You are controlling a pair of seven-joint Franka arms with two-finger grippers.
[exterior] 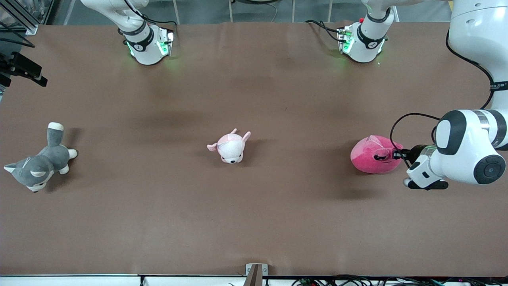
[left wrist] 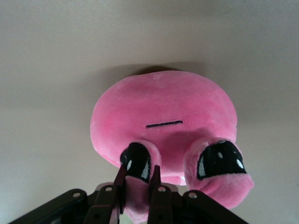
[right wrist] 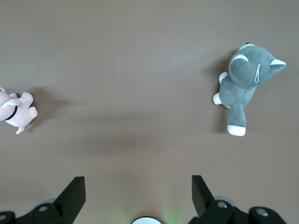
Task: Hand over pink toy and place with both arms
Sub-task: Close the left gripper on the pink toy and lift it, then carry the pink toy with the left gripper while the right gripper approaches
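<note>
The hot-pink toy (exterior: 373, 155) lies on the brown table toward the left arm's end. My left gripper (exterior: 396, 154) reaches it mostly from above. In the left wrist view the left gripper (left wrist: 139, 170) is shut on a fold of the pink toy (left wrist: 163, 107) beside one of its dark eyes, with plush pinched between the fingers (left wrist: 156, 184). My right gripper (right wrist: 138, 186) is open and empty, held high over the table near its own base. It is partly out of the front view.
A small pale pink-and-white plush (exterior: 230, 147) lies mid-table and also shows in the right wrist view (right wrist: 16, 112). A grey-and-white dog plush (exterior: 39, 161) lies at the right arm's end and also shows there (right wrist: 247, 79). The arm bases (exterior: 147, 43) stand along the table's edge farthest from the front camera.
</note>
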